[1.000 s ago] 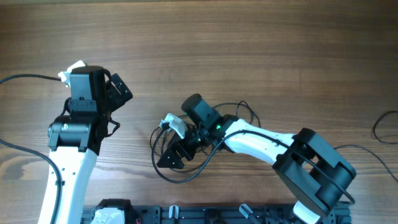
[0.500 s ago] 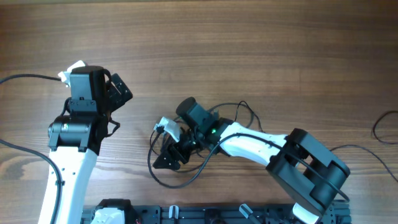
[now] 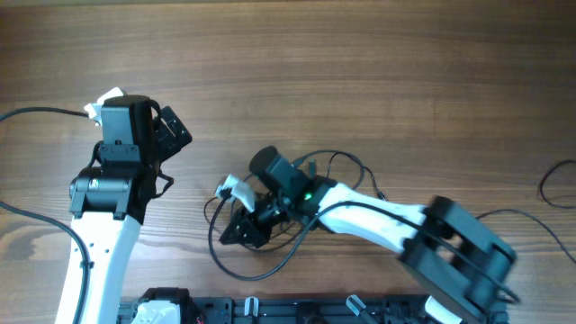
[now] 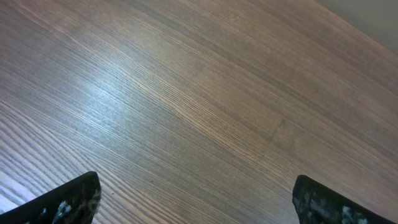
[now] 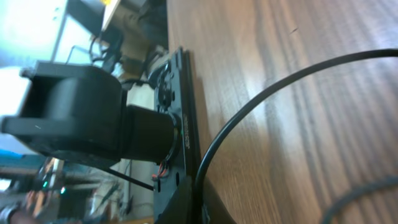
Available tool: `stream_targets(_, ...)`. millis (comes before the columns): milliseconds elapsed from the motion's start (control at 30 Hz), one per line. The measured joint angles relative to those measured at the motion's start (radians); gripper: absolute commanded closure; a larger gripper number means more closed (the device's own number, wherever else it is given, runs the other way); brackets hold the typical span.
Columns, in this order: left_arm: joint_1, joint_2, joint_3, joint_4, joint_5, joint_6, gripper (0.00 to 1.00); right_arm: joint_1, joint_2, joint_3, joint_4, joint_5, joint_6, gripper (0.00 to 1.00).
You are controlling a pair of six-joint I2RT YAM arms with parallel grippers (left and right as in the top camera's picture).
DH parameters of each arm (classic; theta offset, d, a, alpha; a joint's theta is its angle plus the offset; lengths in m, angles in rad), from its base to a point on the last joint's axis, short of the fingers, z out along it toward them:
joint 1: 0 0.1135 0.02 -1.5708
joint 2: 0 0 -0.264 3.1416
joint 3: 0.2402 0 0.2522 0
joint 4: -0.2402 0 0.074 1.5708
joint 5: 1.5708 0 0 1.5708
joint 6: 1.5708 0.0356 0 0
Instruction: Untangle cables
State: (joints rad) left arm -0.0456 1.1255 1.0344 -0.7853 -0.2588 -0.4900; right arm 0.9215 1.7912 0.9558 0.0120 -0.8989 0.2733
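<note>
The cables lie in a loose tangle a little below the middle of the overhead frame, on the wooden table. One thin black loop sags toward the bottom edge of the frame, and smaller loops rise just right of centre, partly under the right arm.

The right end effector sits at the left side of that tangle, its arm reaching in from the lower right corner. In the right wrist view its jaws are pressed together at the bottom centre of the frame, pinching a strand of the cables. From the pinch the strand arcs up and away to the upper right of that frame. A second strand shows at the lower right, too blurred to follow. Along the table's edge in the same view runs a black rail, with a boxy black housing beside it at the left (which part of the rig this is, I cannot tell).

The left end effector is in the left part of the overhead frame, well apart from the tangle. Its jaws stand wide: in the left wrist view the fingertips show only at the two bottom corners, with bare wood between them.
</note>
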Motion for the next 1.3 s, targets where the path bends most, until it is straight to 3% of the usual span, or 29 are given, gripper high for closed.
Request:
stream_targets(267,0.000,0.000,0.000,0.000,0.000,0.000,0.00,-0.151,-0.426,0.001,-0.157,0.288,0.014,0.95)
stream_targets(600,0.000,0.000,0.000,0.000,0.000,0.000,0.00,-0.316,-0.843,0.108,-0.166,0.574,0.013,0.95)
stream_targets(767,0.000,0.000,0.000,0.000,0.000,0.000,0.00,-0.360,-0.886,0.211,-0.182,0.639,-0.013,0.96)
stream_targets(1100,0.000,0.000,0.000,0.000,0.000,0.000,0.00,-0.375,-0.864,0.452,-0.117,0.962,-0.187,0.96)
stream_targets(1300,0.000,0.000,0.000,0.000,0.000,0.000,0.00,-0.375,-0.846,0.576,-0.226,1.123,-0.320,0.96)
